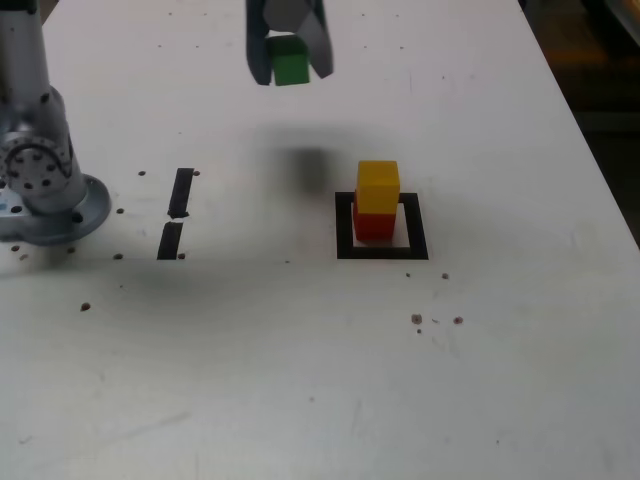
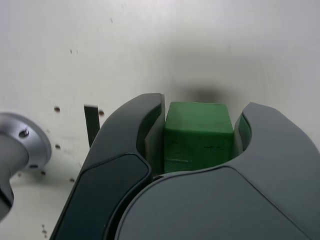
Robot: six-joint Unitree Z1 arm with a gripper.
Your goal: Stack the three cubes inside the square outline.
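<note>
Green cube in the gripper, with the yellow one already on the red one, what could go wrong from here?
1. The yellow cube sits slightly off-square on the red cube, so a hard or off-centre landing could topple the pair.
2. The gripper is wider than the green cube; its fingers may knock the yellow cube on release.
3. The stack stands near the left edge of the square outline, so a nudge could push it onto the frame.
</note>
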